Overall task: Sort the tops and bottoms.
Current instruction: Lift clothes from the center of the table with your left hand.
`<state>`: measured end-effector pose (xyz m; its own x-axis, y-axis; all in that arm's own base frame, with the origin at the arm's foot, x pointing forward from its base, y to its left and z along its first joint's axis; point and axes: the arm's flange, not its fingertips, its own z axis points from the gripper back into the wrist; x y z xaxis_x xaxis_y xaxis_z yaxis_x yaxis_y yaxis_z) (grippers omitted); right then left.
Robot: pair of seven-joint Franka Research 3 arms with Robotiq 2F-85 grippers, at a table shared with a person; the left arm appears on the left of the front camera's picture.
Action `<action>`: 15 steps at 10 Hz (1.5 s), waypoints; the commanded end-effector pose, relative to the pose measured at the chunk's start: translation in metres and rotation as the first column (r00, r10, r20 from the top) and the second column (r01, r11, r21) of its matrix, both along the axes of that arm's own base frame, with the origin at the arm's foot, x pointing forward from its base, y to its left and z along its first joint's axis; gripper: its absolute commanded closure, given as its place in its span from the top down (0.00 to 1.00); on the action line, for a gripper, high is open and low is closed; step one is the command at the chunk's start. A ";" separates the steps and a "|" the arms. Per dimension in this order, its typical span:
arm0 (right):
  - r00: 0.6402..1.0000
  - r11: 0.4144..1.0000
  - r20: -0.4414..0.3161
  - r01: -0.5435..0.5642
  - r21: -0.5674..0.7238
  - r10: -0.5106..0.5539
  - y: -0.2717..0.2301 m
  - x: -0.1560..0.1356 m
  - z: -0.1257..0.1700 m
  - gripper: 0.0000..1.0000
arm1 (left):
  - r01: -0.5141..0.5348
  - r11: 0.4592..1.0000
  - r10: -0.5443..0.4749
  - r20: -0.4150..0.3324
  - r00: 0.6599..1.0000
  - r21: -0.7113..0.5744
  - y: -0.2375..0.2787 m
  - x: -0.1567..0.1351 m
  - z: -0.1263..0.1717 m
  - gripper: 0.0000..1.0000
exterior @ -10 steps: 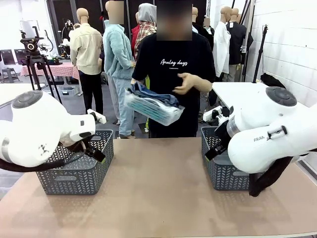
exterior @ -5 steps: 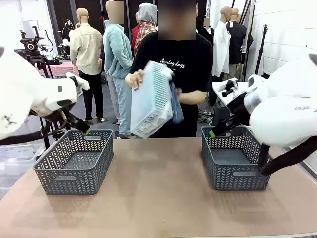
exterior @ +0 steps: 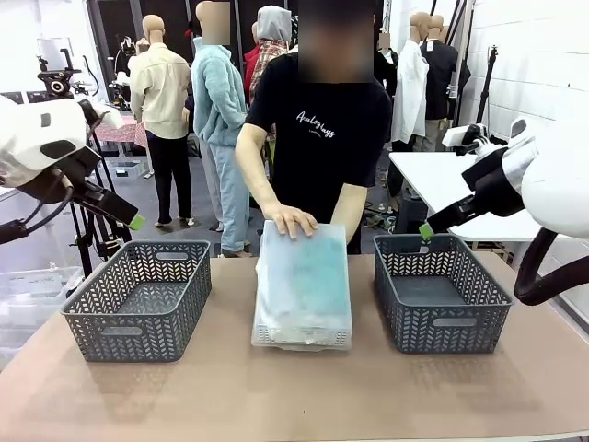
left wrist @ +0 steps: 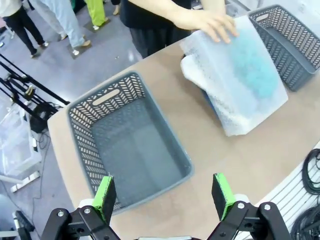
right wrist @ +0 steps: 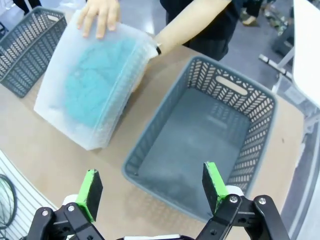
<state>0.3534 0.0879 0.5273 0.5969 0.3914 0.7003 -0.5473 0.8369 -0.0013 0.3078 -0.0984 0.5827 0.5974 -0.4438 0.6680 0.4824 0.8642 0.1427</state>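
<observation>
Front view, bin: you see a translucent bin lying upside down on the table, midway between the two baskets, with the person's hand flat on its far end.
Front view, top: the teal-green top shows through the bin wall.
Front view, baskets: the left grey basket and the right grey basket both hold nothing.
Left wrist view, gripper: the left gripper hangs high above the left grey basket's near rim, its fingers wide apart and holding nothing.
Right wrist view, gripper: the right gripper hovers over the right grey basket's near edge, fingers spread and bare. The covered pile is in the middle of the table.
Progress: nothing is sorted yet.
Left for you: the bin must come off first. The bottoms are probably under it too, but the cloudy wall hides them. Then every garment needs its basket.
</observation>
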 end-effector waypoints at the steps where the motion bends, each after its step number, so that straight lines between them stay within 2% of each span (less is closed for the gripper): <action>1: 0.999 1.000 -0.047 -0.011 0.015 0.011 -0.009 -0.007 -0.034 1.00 | -0.004 1.000 0.003 -0.029 1.000 -0.014 0.008 0.007 -0.021 1.00; 2: 1.000 1.000 0.000 0.000 0.000 0.000 0.000 0.000 0.000 1.00 | 0.000 1.000 0.000 0.000 1.000 0.000 0.000 0.000 0.000 1.00; 15: 1.000 1.000 0.000 0.000 0.000 0.000 0.000 0.000 0.000 1.00 | 0.000 1.000 0.000 0.000 1.000 0.000 0.000 0.000 0.000 1.00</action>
<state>0.3523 0.0881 0.5281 0.6026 0.3913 0.6955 -0.5400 0.8416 -0.0057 0.3079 -0.1002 0.5816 0.6004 -0.4420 0.6664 0.4834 0.8645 0.1379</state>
